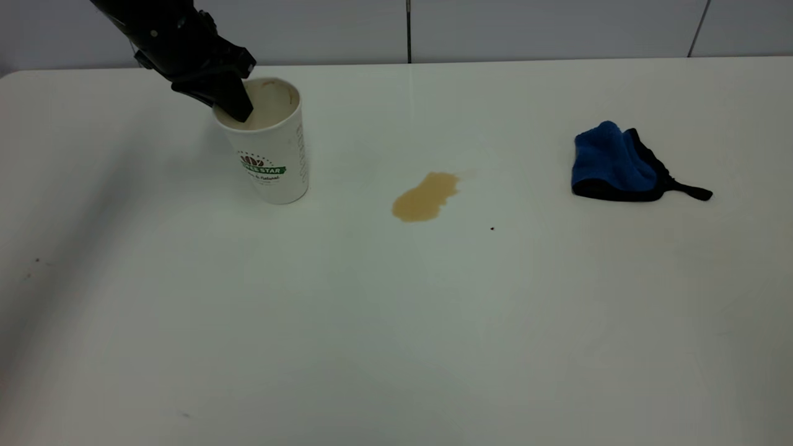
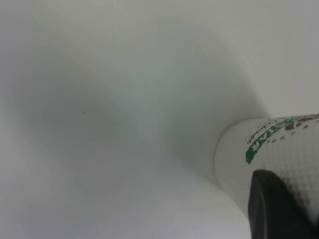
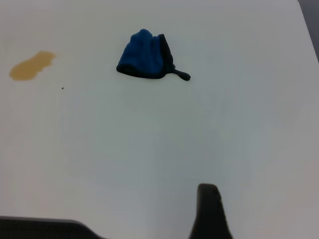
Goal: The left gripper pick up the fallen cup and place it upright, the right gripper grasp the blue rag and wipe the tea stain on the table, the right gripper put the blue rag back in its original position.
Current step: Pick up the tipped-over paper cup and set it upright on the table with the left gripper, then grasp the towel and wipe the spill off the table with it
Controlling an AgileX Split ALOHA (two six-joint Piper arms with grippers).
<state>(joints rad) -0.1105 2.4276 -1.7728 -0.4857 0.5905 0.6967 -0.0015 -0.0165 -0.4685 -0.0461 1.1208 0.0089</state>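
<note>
The cup (image 1: pixel 269 145) stands upright on the table (image 1: pixel 396 322), near the far left part of it in the exterior view, mouth up and the green band facing the camera, so the first step of the task looks all but finished; what seems left of it is only the letting go. The left claw (image 1: pixel 232 102) is at the cup's rim, one black finger (image 1: pixel 237 102) dipping inside the mouth against the near wall while, in the left wrist view, another finger (image 2: pixel 271 206) lies on the outside of the textured wall, so I judge the claw closed on the rim with the wall pinched between the two. Whether the base rests fully on the table cannot be told for sure, though it looks set down. The wiping has not begun: the tea stain (image 1: pixel 426 197) lies as a tan puddle to the right of the cup and well apart from it, with a tiny dark speck (image 1: pixel 492 228) a little further right. The blue rag (image 1: pixel 616 164) lies untouched in a heap well to the right of the stain, its black strap tail trailing away toward the table's right edge. The right claw (image 3: pixel 209 211) is out of the exterior view; its wrist view shows only one dark finger and a dark edge low in the picture, hanging well back from the rag and touching nothing, and it is spread wide open. So grasping the rag, wiping, and returning the rag are all to come.
</note>
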